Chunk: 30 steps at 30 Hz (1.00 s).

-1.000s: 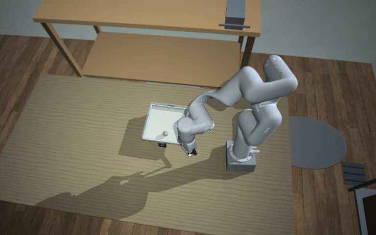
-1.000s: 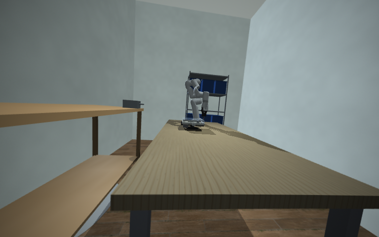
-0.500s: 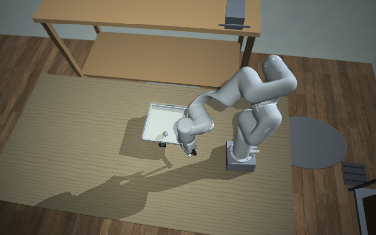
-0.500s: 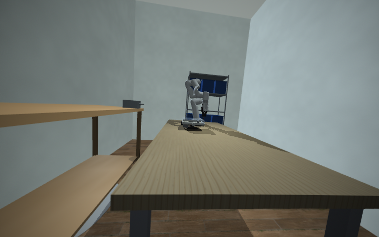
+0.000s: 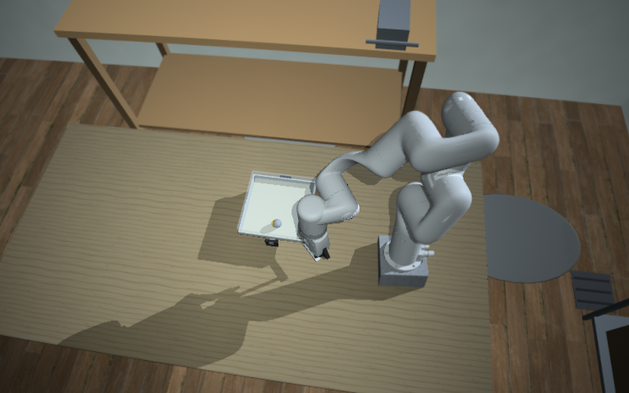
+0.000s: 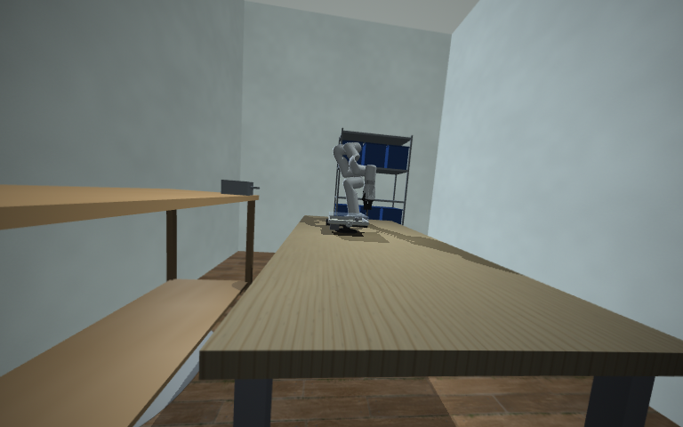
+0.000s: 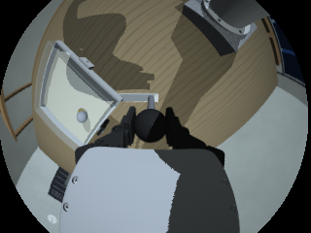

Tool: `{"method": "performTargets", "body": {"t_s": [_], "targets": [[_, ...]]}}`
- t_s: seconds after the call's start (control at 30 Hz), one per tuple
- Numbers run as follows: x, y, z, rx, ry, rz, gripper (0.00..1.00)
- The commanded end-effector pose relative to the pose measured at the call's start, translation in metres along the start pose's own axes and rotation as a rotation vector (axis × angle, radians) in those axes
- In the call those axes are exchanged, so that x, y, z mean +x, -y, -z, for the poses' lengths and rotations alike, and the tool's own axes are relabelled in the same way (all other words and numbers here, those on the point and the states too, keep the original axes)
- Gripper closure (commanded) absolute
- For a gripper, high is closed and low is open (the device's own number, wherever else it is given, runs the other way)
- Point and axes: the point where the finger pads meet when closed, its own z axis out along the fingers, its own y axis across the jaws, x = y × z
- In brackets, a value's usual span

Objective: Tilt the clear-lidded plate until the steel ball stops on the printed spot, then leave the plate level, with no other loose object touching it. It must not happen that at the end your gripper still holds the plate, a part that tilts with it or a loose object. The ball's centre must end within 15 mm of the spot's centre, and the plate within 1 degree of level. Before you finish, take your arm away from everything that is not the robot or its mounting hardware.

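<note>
The white clear-lidded plate (image 5: 275,205) stands on the wooden table top on a small dark support (image 5: 271,241). The steel ball (image 5: 277,223) lies near the plate's front edge, and the orange edge of the printed spot (image 5: 273,224) shows just beside it on the left. My gripper (image 5: 323,252) is at the plate's front right corner. In the wrist view the gripper (image 7: 151,127) is shut on a black round knob (image 7: 151,126) by the grey handle bar (image 7: 139,97) at the plate's corner. The plate (image 7: 74,93) and the ball (image 7: 82,116) also show there. In the exterior view the plate (image 6: 347,220) looks about level.
The arm's base (image 5: 402,266) stands to the right of the plate. A wooden two-level bench (image 5: 260,55) with a grey box (image 5: 393,20) is behind the table. A grey round mat (image 5: 528,238) lies on the floor at the right. Blue shelving (image 6: 382,156) stands behind the arm.
</note>
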Motion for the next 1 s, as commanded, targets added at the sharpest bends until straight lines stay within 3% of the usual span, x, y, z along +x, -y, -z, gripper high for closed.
{"method": "performTargets", "body": {"t_s": [0.0,0.97], "targets": [[-0.0016,0.0005,0.0004,0.001,-0.001,0.000,1.00],[-0.0021,0.0015,0.0026,0.001,-0.001,0.000,1.00]]}}
